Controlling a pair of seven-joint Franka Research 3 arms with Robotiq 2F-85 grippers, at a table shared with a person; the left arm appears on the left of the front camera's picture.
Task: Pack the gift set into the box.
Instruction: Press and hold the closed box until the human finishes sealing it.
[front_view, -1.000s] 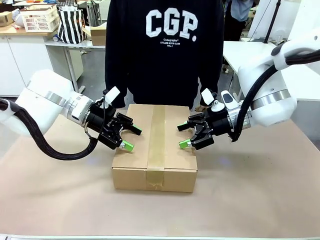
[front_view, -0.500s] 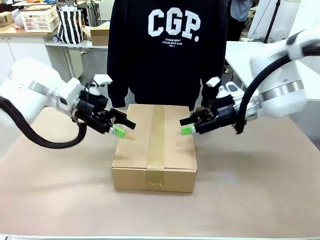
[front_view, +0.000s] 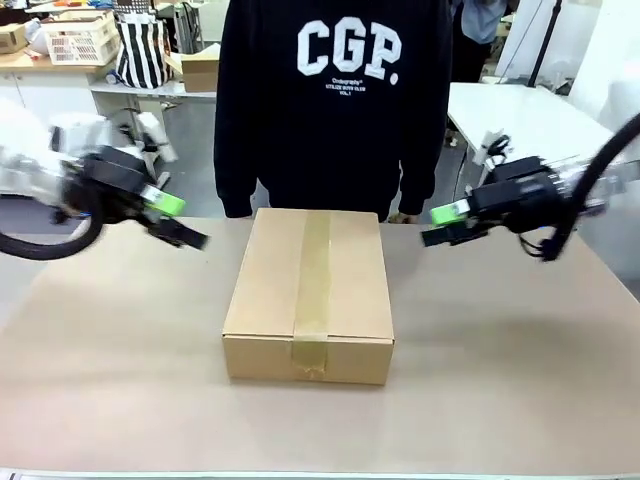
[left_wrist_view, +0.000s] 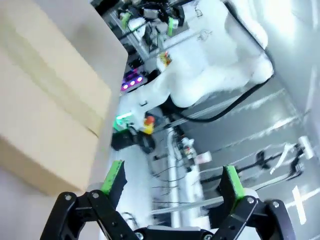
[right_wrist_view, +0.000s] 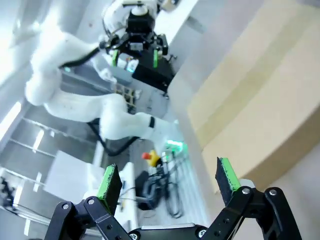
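The box (front_view: 308, 292) sits shut in the middle of the table, a strip of tape running down its top. The gift set is out of view. My left gripper (front_view: 178, 222) hovers open and empty to the left of the box's far corner, well apart from it. My right gripper (front_view: 440, 225) hangs open and empty off the box's far right corner. In the left wrist view the open left gripper (left_wrist_view: 172, 177) has the box (left_wrist_view: 45, 100) at upper left. In the right wrist view the open right gripper (right_wrist_view: 168, 175) has the box (right_wrist_view: 260, 100) at right.
A person in a black sweatshirt (front_view: 335, 100) stands close behind the box at the far edge. The brown table top (front_view: 120, 380) is bare around the box. A white side table (front_view: 520, 115) stands at back right, and shelves with baskets (front_view: 75, 38) at back left.
Both grippers have drawn away from the box's sides, outward and upward, the left going left and the right going right. The box has stayed put.
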